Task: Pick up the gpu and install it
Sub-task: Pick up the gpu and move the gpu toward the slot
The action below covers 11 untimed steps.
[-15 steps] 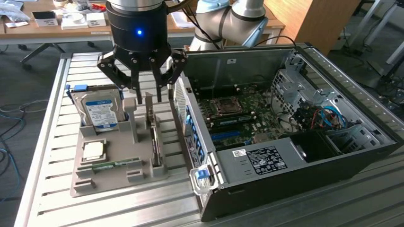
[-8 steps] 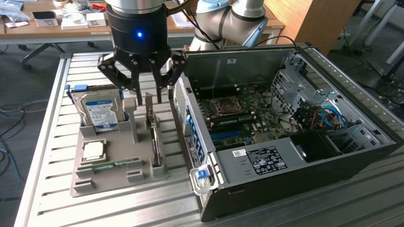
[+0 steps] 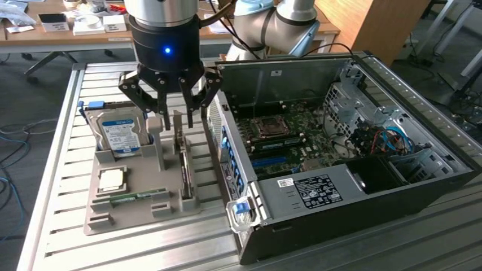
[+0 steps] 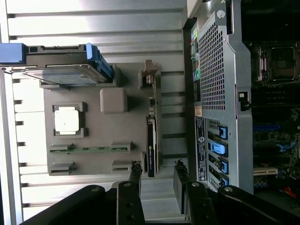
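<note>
The gpu (image 3: 184,169) is a thin dark card standing on edge in a slot of the grey holder tray (image 3: 98,223), with its pale bracket at the far end. From the wrist view the gpu (image 4: 151,140) runs lengthwise toward the fingertips, bracket (image 4: 149,75) at the far end. My gripper (image 3: 175,121) hangs above the tray, in line with the card and apart from it. The gripper (image 4: 158,176) is open, its two fingers (image 4: 136,173) set either side of the card's line with nothing between them.
The tray also holds a hard drive with a blue label (image 3: 119,135), a square CPU (image 3: 112,179) and a green memory stick (image 3: 139,196). An open PC case (image 3: 339,152) lies at the exterior view's right, motherboard (image 3: 290,132) exposed. Everything rests on a slatted metal table (image 3: 53,169).
</note>
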Tool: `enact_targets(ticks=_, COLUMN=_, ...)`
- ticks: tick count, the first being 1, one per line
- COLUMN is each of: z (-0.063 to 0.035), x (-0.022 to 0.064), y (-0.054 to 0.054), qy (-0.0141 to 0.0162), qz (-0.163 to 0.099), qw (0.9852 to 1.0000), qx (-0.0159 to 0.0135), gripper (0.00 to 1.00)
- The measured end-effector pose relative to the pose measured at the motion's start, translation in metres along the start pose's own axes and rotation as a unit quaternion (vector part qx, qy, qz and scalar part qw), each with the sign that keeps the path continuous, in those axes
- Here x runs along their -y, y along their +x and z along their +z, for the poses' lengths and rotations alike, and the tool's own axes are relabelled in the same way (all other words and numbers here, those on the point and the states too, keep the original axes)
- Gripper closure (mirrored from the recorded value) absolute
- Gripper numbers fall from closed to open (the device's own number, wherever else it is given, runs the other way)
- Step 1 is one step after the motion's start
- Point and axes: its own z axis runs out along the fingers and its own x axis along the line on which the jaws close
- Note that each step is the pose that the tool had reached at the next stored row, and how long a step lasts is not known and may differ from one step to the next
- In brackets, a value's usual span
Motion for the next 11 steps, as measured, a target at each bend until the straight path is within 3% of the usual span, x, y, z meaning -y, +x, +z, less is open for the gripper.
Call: enact_targets(ticks=11, z=0.0059, x=0.0003, y=0.0001, qy=-0.0001, qz=0.000, qw=1.0000, qx=0.0001, gripper=0.58)
